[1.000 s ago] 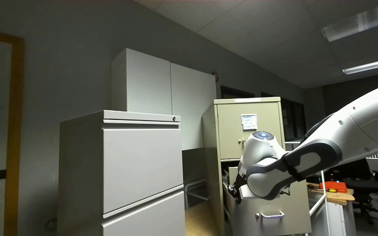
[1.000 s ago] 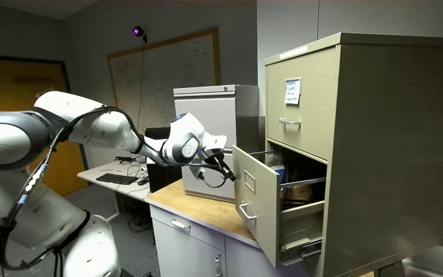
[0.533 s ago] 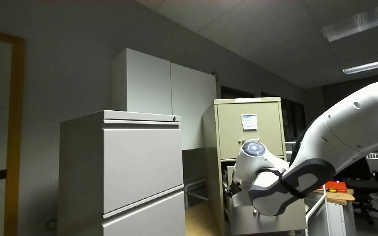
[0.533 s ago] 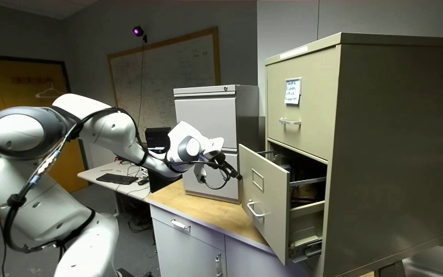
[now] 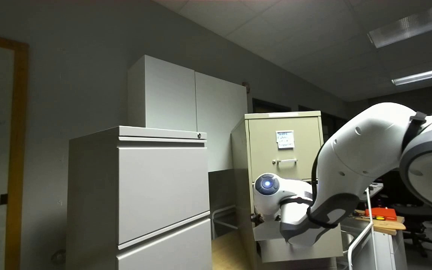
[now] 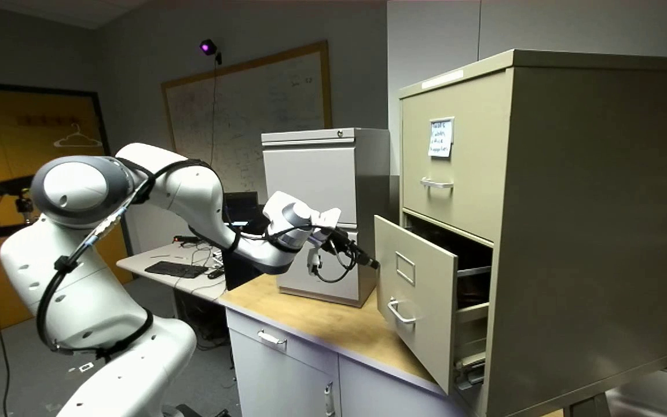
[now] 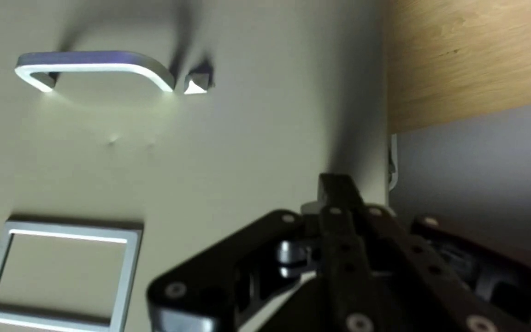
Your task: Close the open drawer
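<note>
I am facing the drawer (image 6: 426, 301) straight ahead, apparently touching my closed, empty gripper (image 7: 340, 185), near the counter's (image 6: 310, 318) front edge.

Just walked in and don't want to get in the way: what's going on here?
A robot arm has its closed gripper at the front of the open drawer in the beige filing cabinet, near one side edge and away from the handle, apparently to push it shut. The drawer stands partly out, so the job isn't finished yet; the labelled drawer above is shut.
</note>
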